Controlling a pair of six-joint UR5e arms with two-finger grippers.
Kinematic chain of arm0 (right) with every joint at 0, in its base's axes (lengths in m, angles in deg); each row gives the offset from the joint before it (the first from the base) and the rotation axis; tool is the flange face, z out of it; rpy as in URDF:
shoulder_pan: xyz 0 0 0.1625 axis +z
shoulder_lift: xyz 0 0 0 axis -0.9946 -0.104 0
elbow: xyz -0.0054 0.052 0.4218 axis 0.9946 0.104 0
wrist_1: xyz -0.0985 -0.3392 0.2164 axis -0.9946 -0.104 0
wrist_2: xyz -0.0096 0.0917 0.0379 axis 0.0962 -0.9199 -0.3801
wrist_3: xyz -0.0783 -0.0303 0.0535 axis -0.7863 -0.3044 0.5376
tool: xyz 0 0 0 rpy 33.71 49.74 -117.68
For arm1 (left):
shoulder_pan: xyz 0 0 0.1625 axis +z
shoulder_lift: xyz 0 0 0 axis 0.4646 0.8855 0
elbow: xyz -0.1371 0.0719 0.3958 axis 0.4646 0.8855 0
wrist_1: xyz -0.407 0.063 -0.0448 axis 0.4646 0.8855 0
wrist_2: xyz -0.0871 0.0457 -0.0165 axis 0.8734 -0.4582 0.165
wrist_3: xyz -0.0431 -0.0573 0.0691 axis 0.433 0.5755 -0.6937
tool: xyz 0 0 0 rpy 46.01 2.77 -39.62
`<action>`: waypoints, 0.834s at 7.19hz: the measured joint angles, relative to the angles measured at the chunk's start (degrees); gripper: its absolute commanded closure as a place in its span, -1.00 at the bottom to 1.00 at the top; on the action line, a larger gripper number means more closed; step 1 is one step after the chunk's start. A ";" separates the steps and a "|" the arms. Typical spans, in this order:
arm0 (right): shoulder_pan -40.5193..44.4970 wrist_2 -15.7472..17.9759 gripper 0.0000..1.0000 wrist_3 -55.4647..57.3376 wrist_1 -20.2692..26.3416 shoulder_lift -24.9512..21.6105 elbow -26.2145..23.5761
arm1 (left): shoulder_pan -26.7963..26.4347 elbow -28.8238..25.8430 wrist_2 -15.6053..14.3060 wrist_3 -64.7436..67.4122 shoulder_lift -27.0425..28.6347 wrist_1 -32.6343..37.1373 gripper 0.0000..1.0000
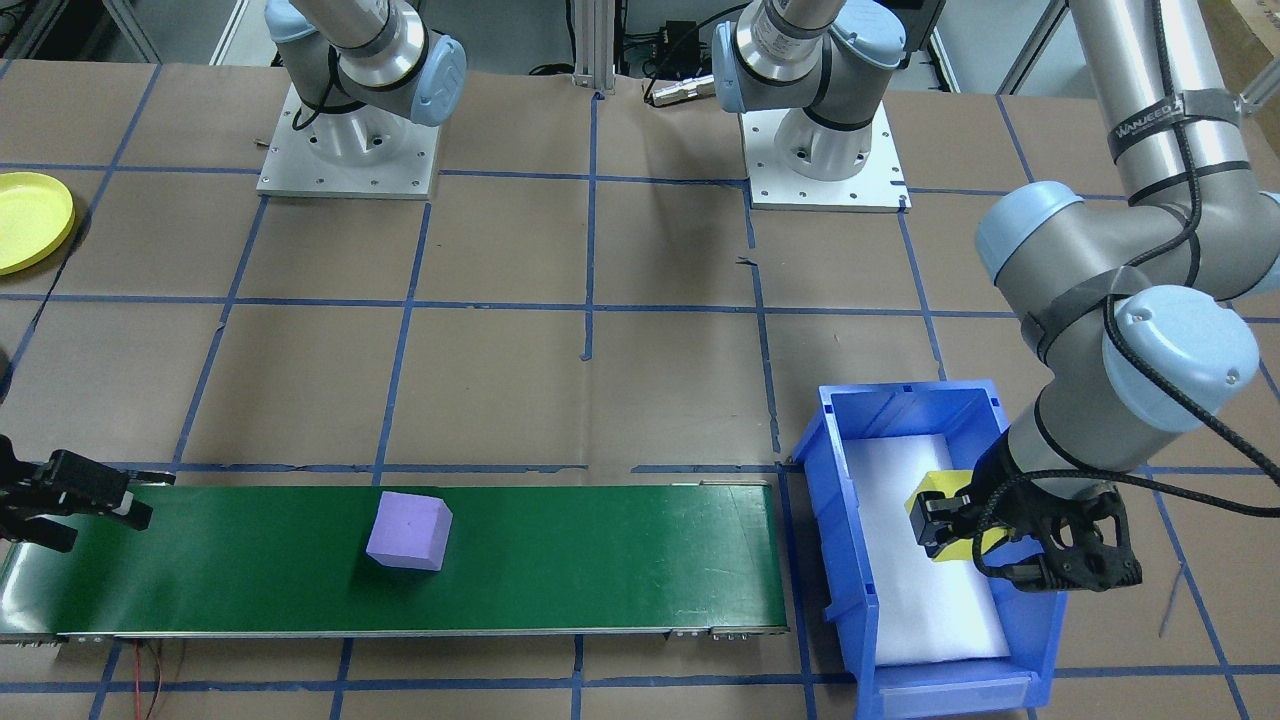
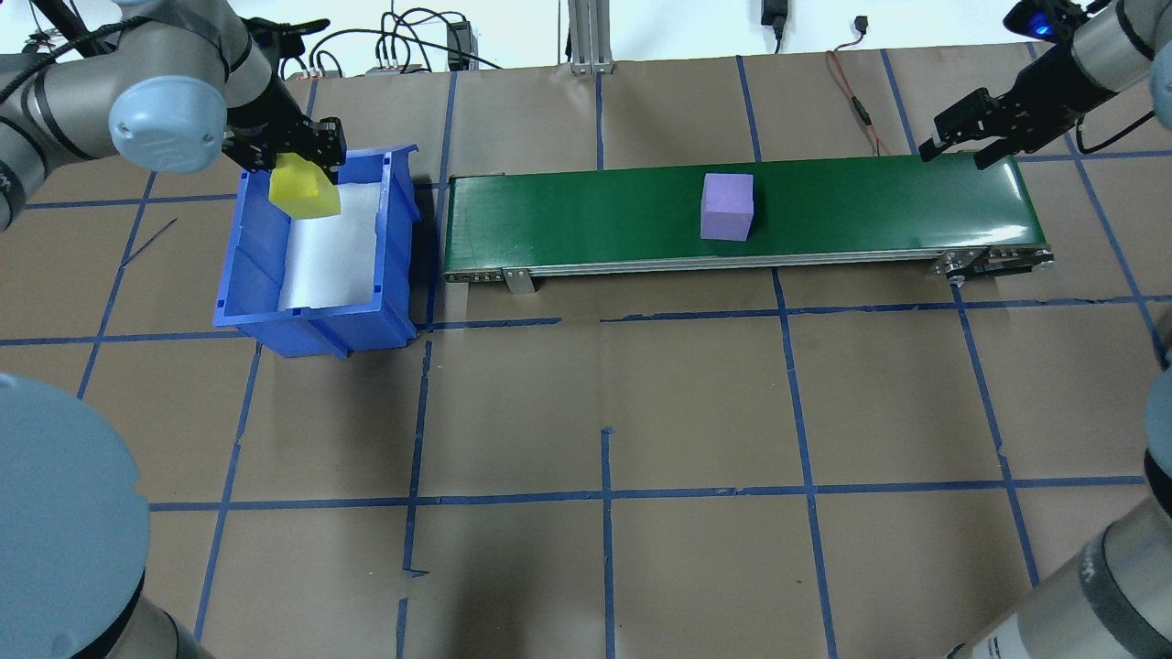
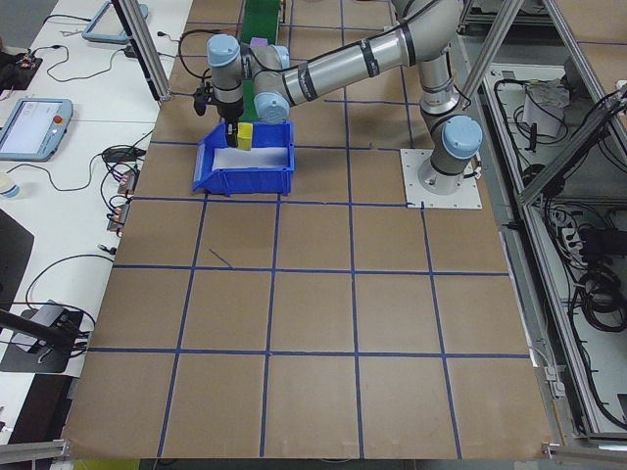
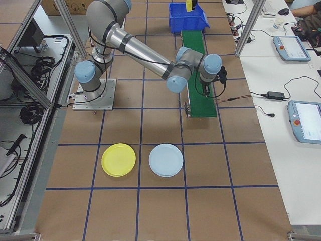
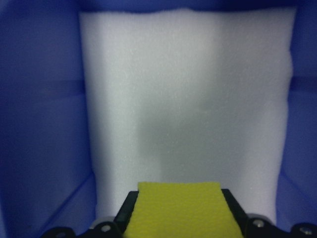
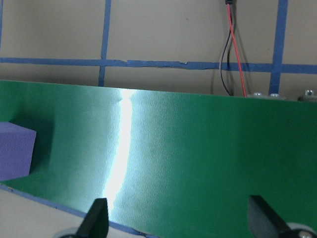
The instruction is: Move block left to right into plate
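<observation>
My left gripper (image 2: 298, 157) is shut on a yellow foam block (image 2: 302, 194), which it holds over the white lining at the far end of the blue bin (image 2: 311, 325). In the left wrist view the yellow block (image 5: 178, 208) sits between the fingers, with its shadow on the lining below. A purple block (image 2: 727, 207) lies on the green conveyor belt (image 2: 586, 215), near the middle. At the belt's right end my right gripper (image 2: 955, 156) hovers open with nothing in it. The yellow plate (image 4: 118, 159) rests on the table far from the belt.
A pale blue plate (image 4: 166, 160) lies beside the yellow one. Red and black wires (image 6: 233, 49) run on the table behind the belt's right end. Both arm bases (image 1: 348, 150) stand on metal plates at the robot's side of the table.
</observation>
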 measured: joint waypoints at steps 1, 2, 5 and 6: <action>-0.07 -1.04 -1.00 -0.09 -0.55 0.97 -0.36 | -2.53 -1.41 0.30 0.72 -0.78 0.64 -0.06; -0.08 -1.55 -1.00 -0.03 -0.67 1.27 -0.43 | -6.16 -2.04 0.18 2.68 -1.02 0.65 -0.07; -0.37 -4.56 -1.00 2.45 -0.71 2.23 1.09 | -14.52 -2.05 0.18 8.80 1.92 -1.09 -0.04; -0.62 -4.64 -1.00 4.19 -0.69 2.46 1.15 | -16.22 -1.76 0.09 9.49 3.85 -1.81 -0.04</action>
